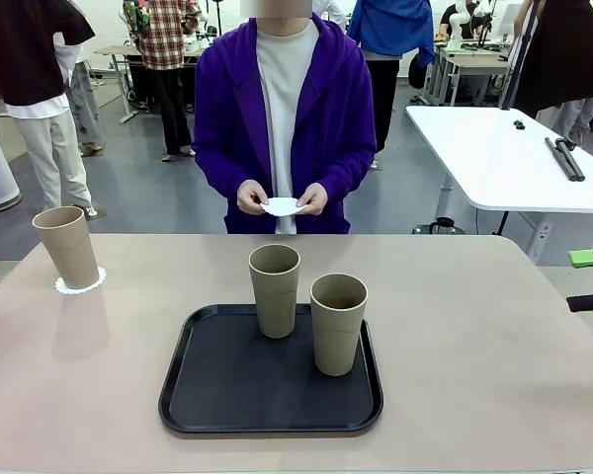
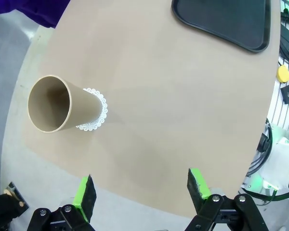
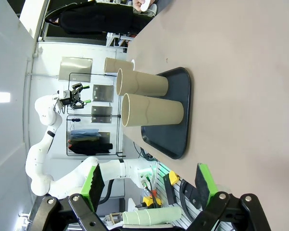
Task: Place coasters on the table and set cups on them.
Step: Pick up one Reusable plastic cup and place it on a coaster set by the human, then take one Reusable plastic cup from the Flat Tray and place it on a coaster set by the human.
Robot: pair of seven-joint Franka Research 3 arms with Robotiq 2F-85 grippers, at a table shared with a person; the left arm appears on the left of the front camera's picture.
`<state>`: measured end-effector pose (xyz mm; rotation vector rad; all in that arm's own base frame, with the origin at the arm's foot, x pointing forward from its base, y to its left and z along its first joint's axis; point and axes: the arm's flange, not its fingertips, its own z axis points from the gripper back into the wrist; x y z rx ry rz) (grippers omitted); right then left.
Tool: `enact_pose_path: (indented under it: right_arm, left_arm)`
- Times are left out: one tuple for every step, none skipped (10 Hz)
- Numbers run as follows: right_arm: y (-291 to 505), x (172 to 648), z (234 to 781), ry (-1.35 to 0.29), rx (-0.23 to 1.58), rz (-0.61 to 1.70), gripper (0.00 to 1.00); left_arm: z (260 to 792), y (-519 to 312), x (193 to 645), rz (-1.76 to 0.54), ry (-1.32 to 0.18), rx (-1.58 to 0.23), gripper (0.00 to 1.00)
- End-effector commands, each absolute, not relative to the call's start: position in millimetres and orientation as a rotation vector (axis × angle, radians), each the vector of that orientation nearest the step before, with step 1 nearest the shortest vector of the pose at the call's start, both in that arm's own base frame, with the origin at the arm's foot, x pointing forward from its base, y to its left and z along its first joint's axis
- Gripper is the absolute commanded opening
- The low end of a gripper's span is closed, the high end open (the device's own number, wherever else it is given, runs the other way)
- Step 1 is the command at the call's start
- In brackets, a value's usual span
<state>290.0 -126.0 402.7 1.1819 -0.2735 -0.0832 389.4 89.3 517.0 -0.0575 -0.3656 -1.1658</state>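
Note:
One tan cup (image 1: 67, 245) stands on a lacy white coaster (image 1: 80, 282) at the table's (image 1: 474, 365) far left. Two more cups (image 1: 275, 289) (image 1: 338, 323) stand on the black tray (image 1: 208, 395) in the middle. Across the table, the person holds another coaster (image 1: 282, 206) in both hands. In the left wrist view my left gripper (image 2: 140, 190) hangs open high above the table edge, near the cup (image 2: 50, 103) on its coaster (image 2: 95, 115). My right gripper (image 3: 149, 185) is open and empty, off the tray's side, facing the two cups (image 3: 151, 115) (image 3: 142, 84).
A white table (image 1: 504, 158) with black tools stands behind at the right. The tray (image 2: 226, 21) lies far from my left gripper. Bare tabletop stretches to the right of the tray and in front of the person. People stand in the background.

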Motion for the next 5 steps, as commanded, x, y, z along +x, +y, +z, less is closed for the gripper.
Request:
enact_pose_path:
  right_arm:
    - [-126.6, 290.1, 403.7, -0.283, 1.190, -0.080, 1.00]
    - [-126.6, 290.1, 403.7, -0.283, 1.190, -0.080, 1.00]
    - [-126.6, 290.1, 403.7, -0.283, 1.190, -0.080, 1.00]
    - [-126.6, 290.1, 403.7, -0.283, 1.190, -0.080, 1.00]
    - [-126.6, 290.1, 403.7, -0.283, 1.190, -0.080, 1.00]
  left_arm:
    - [519.3, 88.8, 389.7, -1.167, -0.362, -0.038, 1.00]
    - [519.3, 88.8, 389.7, -1.167, -0.362, -0.038, 1.00]
    - [519.3, 88.8, 389.7, -1.167, -0.362, -0.038, 1.00]
    - [519.3, 88.8, 389.7, -1.167, -0.362, -0.038, 1.00]
    - [519.3, 88.8, 389.7, -1.167, -0.362, -0.038, 1.00]
